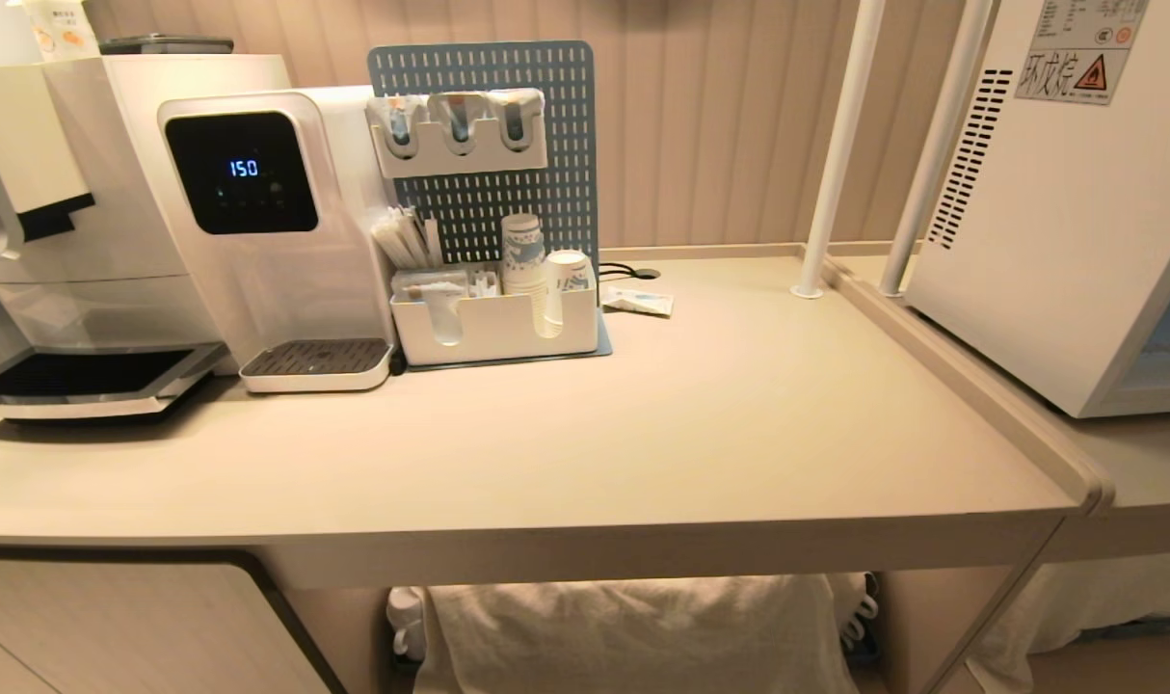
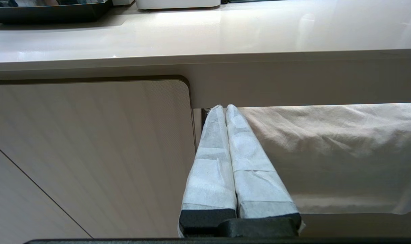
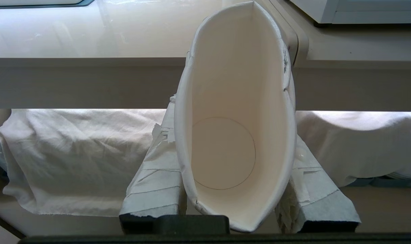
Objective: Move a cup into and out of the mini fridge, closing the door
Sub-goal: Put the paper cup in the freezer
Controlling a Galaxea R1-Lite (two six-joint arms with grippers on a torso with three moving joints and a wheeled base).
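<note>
Cup (image 3: 236, 135) sat squeezed oval between the taped fingers (image 3: 154, 183) of the right gripper (image 3: 237, 149), below the counter's (image 1: 643, 434) front edge. Left gripper (image 2: 225, 112) was fully closed, empty, under that same edge. Mini fridge (image 1: 1057, 212) stood just beyond the counter's right rim.
</note>
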